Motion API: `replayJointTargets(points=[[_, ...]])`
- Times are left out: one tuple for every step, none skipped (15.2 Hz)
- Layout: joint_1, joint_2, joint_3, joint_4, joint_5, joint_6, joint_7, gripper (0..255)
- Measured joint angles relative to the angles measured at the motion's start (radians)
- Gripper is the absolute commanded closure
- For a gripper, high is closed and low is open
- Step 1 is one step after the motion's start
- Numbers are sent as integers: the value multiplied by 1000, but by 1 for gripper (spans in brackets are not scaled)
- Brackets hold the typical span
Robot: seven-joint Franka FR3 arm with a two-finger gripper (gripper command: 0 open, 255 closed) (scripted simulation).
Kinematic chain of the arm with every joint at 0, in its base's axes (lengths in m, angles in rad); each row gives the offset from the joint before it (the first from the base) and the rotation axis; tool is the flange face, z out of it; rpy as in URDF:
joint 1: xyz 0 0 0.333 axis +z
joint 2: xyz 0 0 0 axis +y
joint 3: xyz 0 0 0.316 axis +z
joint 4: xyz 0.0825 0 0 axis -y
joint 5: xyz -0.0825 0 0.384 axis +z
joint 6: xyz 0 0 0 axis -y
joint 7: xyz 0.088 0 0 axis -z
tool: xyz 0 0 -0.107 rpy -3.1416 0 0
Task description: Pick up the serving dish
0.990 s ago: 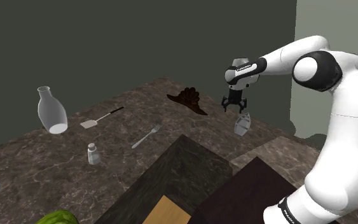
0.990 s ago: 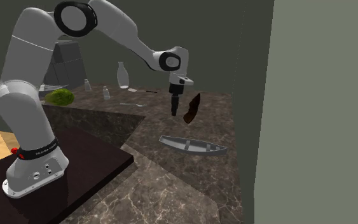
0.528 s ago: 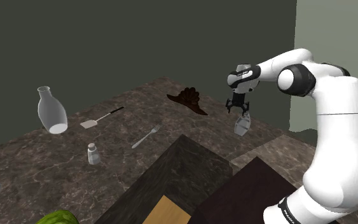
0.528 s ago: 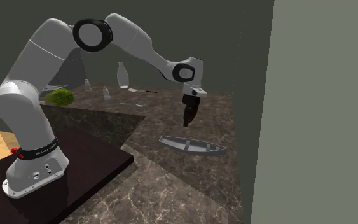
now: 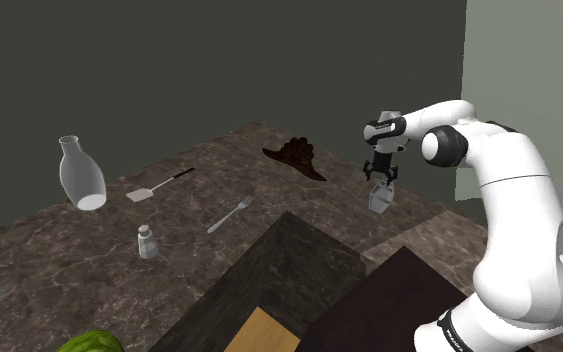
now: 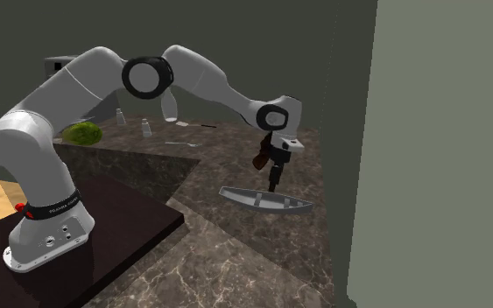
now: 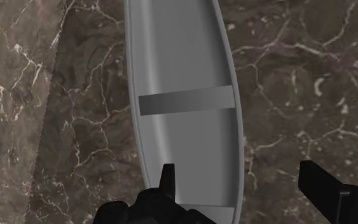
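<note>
The serving dish (image 7: pixel 182 63) is a long, grey, boat-shaped dish lying on the dark marble counter, seen also as the dish (image 5: pixel 380 197) and the dish (image 6: pixel 266 201) near the wall. My black gripper (image 6: pixel 273 182) hangs just above one end of it, pointing down. In the wrist view the gripper (image 7: pixel 244 184) is open and straddles the dish's long rim: one finger (image 7: pixel 166 180) is over the dish's inside, the other finger (image 7: pixel 322 183) over the counter beside it. Neither finger touches the dish. In the shoulder view the gripper (image 5: pixel 379 180) sits right over the dish.
A dark brown ornate object (image 5: pixel 297 155) lies just beyond the dish. Farther along the counter are a fork (image 5: pixel 231 213), a spatula (image 5: pixel 157 186), a pale bottle (image 5: pixel 79 175) and a small shaker (image 5: pixel 146 241). A wall (image 6: pixel 428 149) rises close beside the dish.
The arm has carried the gripper toward the wall and down, from beside the brown object to just above the dish's end. The dish has not moved.
</note>
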Motion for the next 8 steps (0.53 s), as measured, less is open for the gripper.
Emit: replayJointTargets(points=[[-3,12,0,12,2,-1,3,0],[-6,24,0,22,3,2,3,0],[-9,39,1,34,5,6,5,0],[-9,50,2,37,6,13,7,0],[-11,60,3,41,6,19,7,0],[-11,68,4,41,7,27,8,0],[-13,76,4,46,8,30,8,0],[-13,81,5,47,8,33,9,255]])
